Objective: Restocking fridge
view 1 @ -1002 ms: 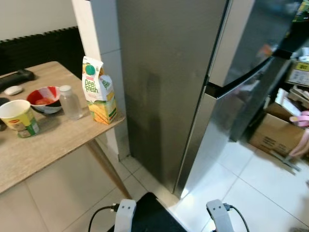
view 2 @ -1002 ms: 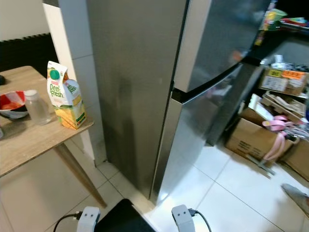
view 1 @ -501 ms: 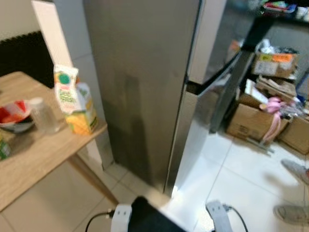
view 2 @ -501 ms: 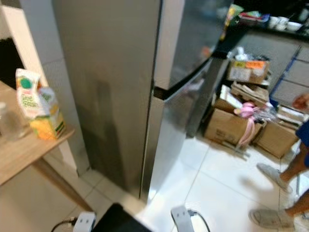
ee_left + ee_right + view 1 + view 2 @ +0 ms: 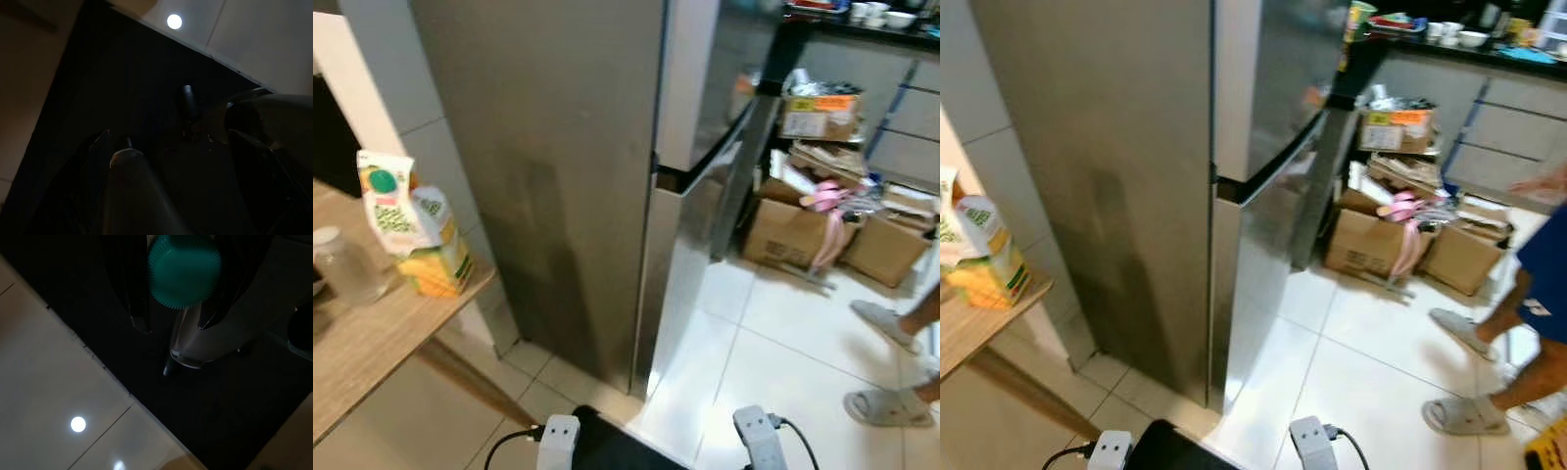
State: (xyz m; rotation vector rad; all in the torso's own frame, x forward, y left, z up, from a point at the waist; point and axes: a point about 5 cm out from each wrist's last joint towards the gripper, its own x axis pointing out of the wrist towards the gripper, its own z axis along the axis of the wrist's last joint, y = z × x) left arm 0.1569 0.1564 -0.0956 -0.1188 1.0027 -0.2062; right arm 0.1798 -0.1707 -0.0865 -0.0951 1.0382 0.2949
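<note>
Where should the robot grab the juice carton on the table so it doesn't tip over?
Probably around the middle of the juice carton, across its flat sides, below the folded gable top. It stands upright near the table edge with a small clear bottle beside it, so coming from the open edge side, away from the bottle, looks easiest.

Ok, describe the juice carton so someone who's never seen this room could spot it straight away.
Left of the tall steel fridge is a wooden table. At its corner nearest the fridge stands the juice carton, beside a clear plastic bottle; the carton is white and green with orange fruit printed low.
</note>
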